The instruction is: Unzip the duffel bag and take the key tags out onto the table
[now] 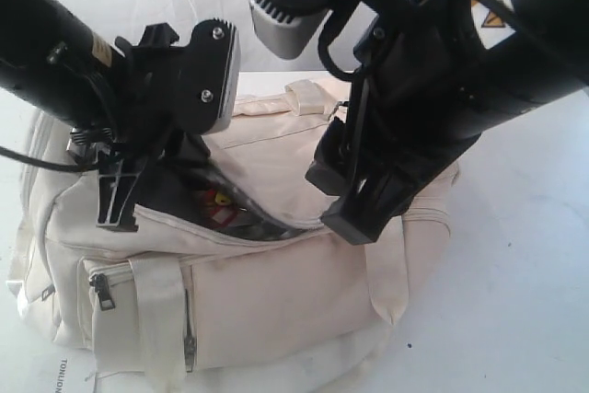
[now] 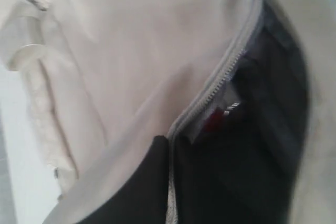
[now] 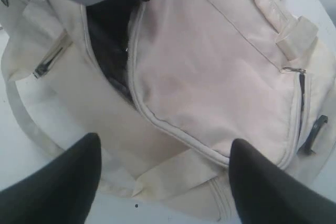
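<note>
A cream-white duffel bag point(image 1: 276, 292) is shown lying on a white table point(image 1: 515, 310). The bag's top main zip is drawn open, so dark lining is exposed.

The key tags point(image 1: 217, 202) are glimpsed inside the bag's opening, toward the end where the L arm works. Bits of red & yellow plastic are seen, partly hidden by lining. In the L wrist view, one red tag w/ a white label is shown just under the bag's zip teeth. The tags are in the bag, not yet taken out.

The L gripper point(image 1: 118, 211) is at the raised edge of the bag's top flap, near the tags. Its fingers are pressed together. The flap's edge is pinched between them.

The R gripper point(image 3: 164, 145) is held over the bag's other half, above the closed top panel. Contact w/ the fabric can't be judged. Its two dark fingers point(image 3: 63, 187) are spread wide, w/ nothing held between them.

On the bag's front, a dark zip pull point(image 1: 103, 294) is seen beside a webbing handle point(image 1: 158, 319).
</note>
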Robot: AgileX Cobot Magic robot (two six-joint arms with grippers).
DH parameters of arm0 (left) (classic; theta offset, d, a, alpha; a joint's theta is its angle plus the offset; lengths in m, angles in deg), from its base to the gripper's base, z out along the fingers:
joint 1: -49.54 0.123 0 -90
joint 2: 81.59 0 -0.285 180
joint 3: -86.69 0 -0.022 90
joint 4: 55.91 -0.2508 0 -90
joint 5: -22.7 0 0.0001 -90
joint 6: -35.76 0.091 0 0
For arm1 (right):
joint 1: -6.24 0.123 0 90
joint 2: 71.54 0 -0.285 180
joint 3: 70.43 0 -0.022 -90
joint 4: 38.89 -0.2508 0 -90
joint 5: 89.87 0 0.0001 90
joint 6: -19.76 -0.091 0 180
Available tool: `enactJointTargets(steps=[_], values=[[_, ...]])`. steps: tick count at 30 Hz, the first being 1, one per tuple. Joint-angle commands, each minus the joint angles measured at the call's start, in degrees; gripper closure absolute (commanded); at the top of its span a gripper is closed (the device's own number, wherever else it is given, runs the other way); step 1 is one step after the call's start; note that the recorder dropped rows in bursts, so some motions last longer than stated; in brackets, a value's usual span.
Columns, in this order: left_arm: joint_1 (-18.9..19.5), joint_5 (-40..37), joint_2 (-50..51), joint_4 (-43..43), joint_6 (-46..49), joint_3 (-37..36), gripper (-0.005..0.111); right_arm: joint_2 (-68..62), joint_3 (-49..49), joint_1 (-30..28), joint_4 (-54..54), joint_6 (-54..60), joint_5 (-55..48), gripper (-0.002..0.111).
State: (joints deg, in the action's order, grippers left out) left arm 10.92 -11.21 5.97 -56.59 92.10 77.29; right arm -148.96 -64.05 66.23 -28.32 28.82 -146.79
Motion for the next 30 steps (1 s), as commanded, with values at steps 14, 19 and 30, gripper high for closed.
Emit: enactJointTargets(steps=[14, 19, 30], values=[[17.4, 43.4, 9.6, -11.3, -12.6, 0.3, 0.107, 0.1, -0.3, 0.0, -0.2, -0.7, 0.1, 0.043], [25.5, 52.5, 18.6, -9.0, -13.0, 6.1, 0.107, 0.1, 2.4, 0.0, -0.2, -0.7, 2.5, 0.043], [30.5, 39.0, 30.7, 0.7, -12.9, 18.3, 0.068, 0.1, 3.6, 0.0, -0.2, -1.4, 3.8, 0.043]])
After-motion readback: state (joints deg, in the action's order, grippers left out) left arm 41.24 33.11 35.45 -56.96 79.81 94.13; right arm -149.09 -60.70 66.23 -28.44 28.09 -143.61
